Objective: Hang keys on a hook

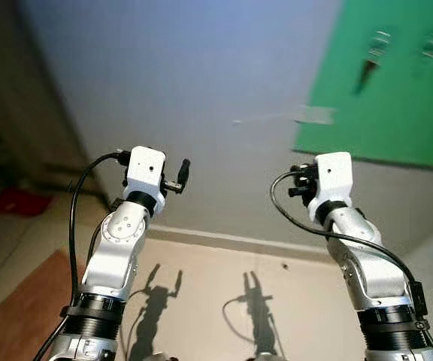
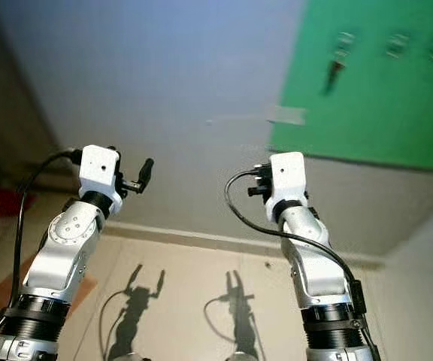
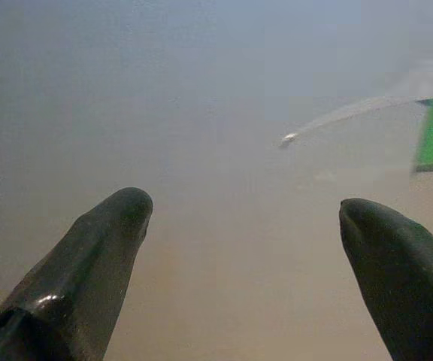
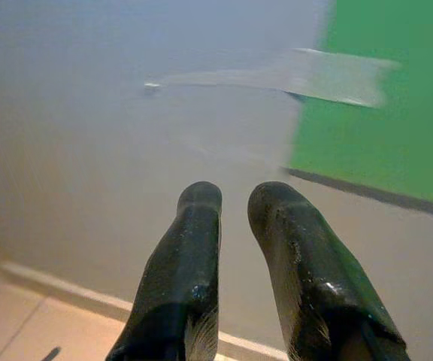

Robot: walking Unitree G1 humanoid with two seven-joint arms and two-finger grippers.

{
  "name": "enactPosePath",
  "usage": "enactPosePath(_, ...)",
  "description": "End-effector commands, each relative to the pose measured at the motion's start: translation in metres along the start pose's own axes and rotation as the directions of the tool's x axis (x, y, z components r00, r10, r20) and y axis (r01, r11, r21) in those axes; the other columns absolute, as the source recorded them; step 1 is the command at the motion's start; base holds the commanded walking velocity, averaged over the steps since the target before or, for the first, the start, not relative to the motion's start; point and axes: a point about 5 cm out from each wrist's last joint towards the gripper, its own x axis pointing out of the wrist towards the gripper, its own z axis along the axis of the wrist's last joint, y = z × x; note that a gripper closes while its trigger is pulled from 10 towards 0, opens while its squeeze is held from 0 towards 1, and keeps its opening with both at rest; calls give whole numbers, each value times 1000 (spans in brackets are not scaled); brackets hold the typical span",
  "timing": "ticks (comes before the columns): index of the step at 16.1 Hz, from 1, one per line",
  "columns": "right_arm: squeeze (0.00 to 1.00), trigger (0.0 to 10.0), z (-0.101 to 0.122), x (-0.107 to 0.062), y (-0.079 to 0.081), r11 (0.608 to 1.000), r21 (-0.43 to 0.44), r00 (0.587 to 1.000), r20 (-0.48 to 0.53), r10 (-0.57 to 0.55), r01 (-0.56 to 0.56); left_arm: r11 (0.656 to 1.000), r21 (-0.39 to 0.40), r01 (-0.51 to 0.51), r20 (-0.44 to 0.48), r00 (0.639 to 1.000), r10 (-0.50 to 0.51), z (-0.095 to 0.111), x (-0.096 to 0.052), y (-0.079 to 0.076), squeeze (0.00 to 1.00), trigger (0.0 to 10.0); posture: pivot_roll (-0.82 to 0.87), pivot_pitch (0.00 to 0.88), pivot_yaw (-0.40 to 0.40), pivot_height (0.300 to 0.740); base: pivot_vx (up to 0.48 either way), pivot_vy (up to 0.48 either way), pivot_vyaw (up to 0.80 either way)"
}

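a pale grey-blue wall [image 1: 201,90] fills most of the scene, with a light baseboard [image 1: 224,241] running along its foot. a green board [image 1: 397,90] is fixed to the wall on the right, and a strip of clear tape [image 4: 329,75] reaches from the board's edge out across the wall (its far end is a small bright speck). below lies a beige tiled floor [image 1: 201,293] carrying two dark shadows [image 1: 156,301]. at the far left the floor turns reddish-brown [image 1: 13,316], and a blurred red object [image 1: 17,201] sits near a dark doorway area.
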Motion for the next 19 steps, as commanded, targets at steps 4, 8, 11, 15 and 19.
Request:
enactPosePath(4, 0, 10000, -8, -2, -8, 998, -4, 998, -31, -59, 59, 1000, -2, -20, -20, 1000, 20, -8, -10, 0, 0, 10000, -86, 0, -41, 740, 0, 0, -800)
enactPosePath(8, 1000, 10000, -10, -2, -8, 999, 11, 998, -43, -43, 44, 993, -112, 31, -46, 998, -37, -13, -18, 1, 1000, 10000, -73, 0, -50, 740, 0, 0, -800)
enactPosePath(11, 1000, 10000, -9, -3, -7, 999, 11, 998, -38, -52, 52, 990, -138, 17, -47, 999, -24, -11, -17, 3, 1000, 10000, -87, 0, -37, 740, 0, 0, -800)
enactPosePath(15, 1000, 10000, -12, -14, -16, 995, 20, 995, -36, -96, 97, 997, -69, -22, -64, 998, 17, -11, -8, 5, 1000, 10000, -132, 0, 6, 740, 0, 0, -800)
enactPosePath(19, 1000, 10000, -19, -17, -18, 994, -5, 991, -72, -112, 111, 999, -50, -14, -48, 999, 12, -7, -6, 3, 0, 10000, -136, 0, 1, 740, 0, 0, -800)
